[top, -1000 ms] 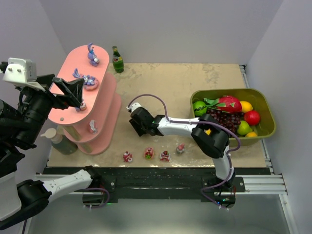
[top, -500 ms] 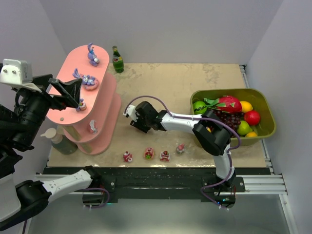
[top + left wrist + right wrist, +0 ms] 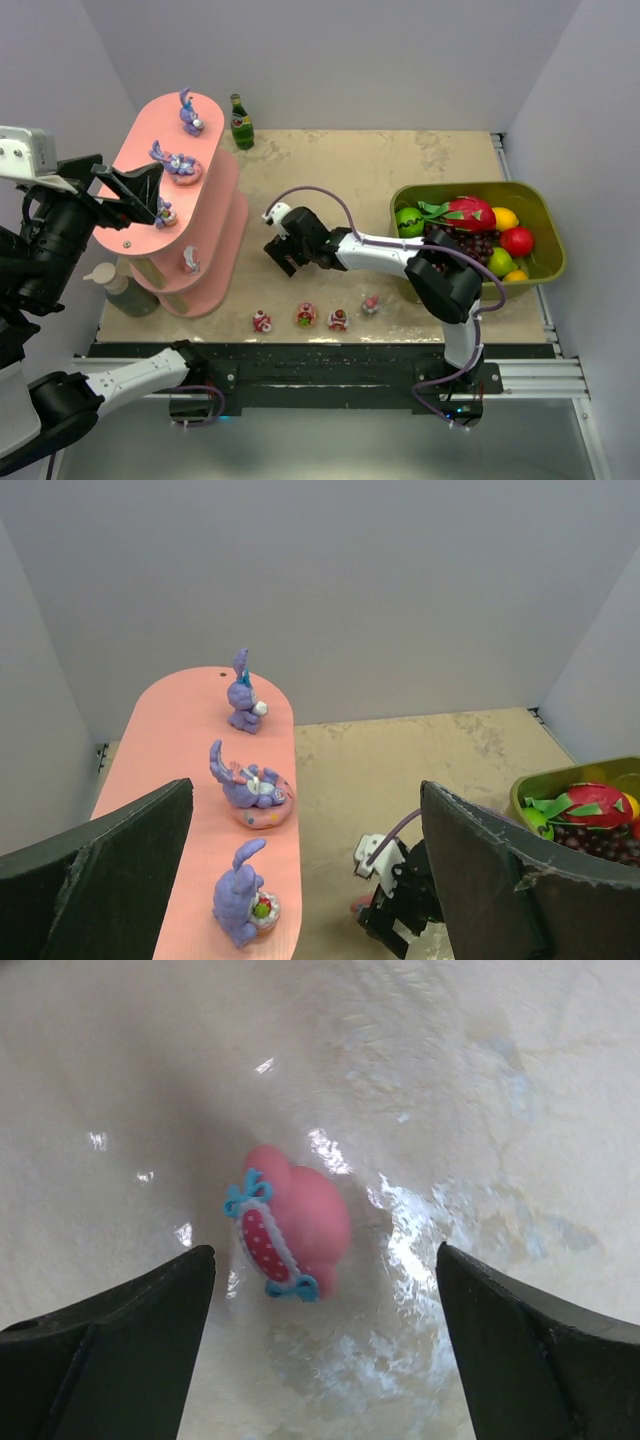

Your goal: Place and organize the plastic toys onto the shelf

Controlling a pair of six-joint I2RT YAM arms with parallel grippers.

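I reference every position to the shelf (image 3: 205,140), the pink tiered stand at the left side of the counter (image 3: 350,170). Its top tier carries three purple toys in a line along its length: the far bunny (image 3: 190,112) upright at the far end, the middle bunny (image 3: 175,163) lying on a pink ring, and the near bunny (image 3: 165,211) upright toward the near end. A lower tier holds one pale toy (image 3: 190,262). The left fingers (image 3: 140,187) are spread wide and hold nothing. They hover over the near half of the top tier, and in the left wrist view all three bunnies show between them. The right fingers (image 3: 283,257) point down at the counter just right of the shelf's lower tiers. In the right wrist view I read them as parted, one on each side of a pink toy (image 3: 290,1225) with a red dotted patch and blue trim. That toy lies on the counter and neither finger touches it. To the near right of the shelf, along the counter's front edge, four more toys sit in a row: toy A (image 3: 261,321), toy B (image 3: 305,315), toy C (image 3: 338,320) and toy D (image 3: 370,303). A green bottle (image 3: 241,122) stands just beside the shelf's far end. A pump bottle (image 3: 120,287) stands at its near-left foot. An olive tub (image 3: 545,230) of fruit sits well apart to the right.
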